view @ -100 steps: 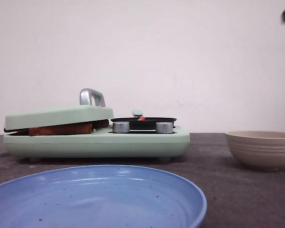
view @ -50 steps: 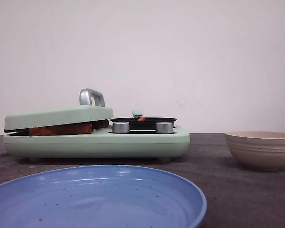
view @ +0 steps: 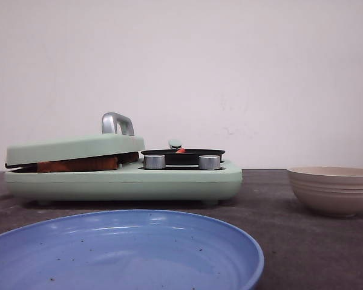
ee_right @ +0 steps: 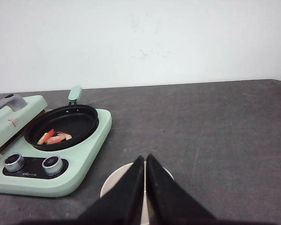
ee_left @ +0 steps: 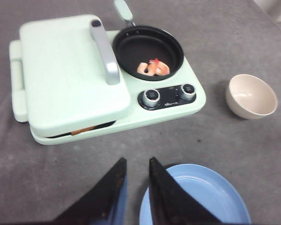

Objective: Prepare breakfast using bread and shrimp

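The bread is shut under the lid (ee_left: 65,70) of the mint-green breakfast maker (view: 169,181). Only a brown crust edge shows in the front view (view: 78,164) and as a sliver in the left wrist view (ee_left: 84,131). The shrimp (ee_left: 153,68) lies in the black pan (ee_left: 147,50), and it also shows in the right wrist view (ee_right: 51,137) and the front view (view: 179,150). My left gripper (ee_left: 136,161) is open and empty, above the table between the maker and the blue plate (ee_left: 196,197). My right gripper (ee_right: 145,158) is shut and empty, above the beige bowl (ee_right: 113,180).
The blue plate (view: 127,254) sits nearest the front edge. The beige bowl (view: 333,190) stands right of the maker. Two silver knobs (view: 153,161) face forward below the pan. A silver handle (ee_left: 105,51) tops the lid. A white wall stands behind.
A dark piece of the right arm at the top right corner of the front view has gone out of view. Nothing on the table has moved.
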You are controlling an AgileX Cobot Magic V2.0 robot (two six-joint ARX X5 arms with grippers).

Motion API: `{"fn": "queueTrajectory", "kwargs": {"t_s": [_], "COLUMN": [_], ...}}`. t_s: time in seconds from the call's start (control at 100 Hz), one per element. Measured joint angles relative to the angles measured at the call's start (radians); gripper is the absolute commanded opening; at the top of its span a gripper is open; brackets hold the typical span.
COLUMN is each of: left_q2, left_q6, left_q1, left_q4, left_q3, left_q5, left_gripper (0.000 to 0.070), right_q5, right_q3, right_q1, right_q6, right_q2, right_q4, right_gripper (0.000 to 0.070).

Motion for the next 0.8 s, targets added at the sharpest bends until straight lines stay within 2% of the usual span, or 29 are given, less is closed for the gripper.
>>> {"fn": "queueTrajectory", "kwargs": {"t_s": [0.4,0.59,0.67,0.8], "left_q2": [-0.014,-0.113,-0.163,-0.237], "left_q6": [-0.02,-0.011,0.026,0.068], "left_q1": [-0.005,0.01,0.059,0.164], "left_q4": [0.002,0.019,0.089,0.347], "left_q3": [0.0,0.0,-0.007,-0.119], "left_q5": [0.0,0.001,0.001,0.002], "left_gripper": [0.0,0.0,0.0,0.0], "right_q5": [0.0,0.0,0.0,0.0], "right_q3": [0.0,0.0,0.0,0.0], "right_q1": [0.0,0.0,0.0,0.0], "right_q6": [0.0,0.0,0.0,0.0], "right_q2": [0.0,0.0,0.0,-0.001], "right_q4": [0.0,0.0,0.0,0.0], "right_gripper": [0.0,0.0,0.0,0.0]}}
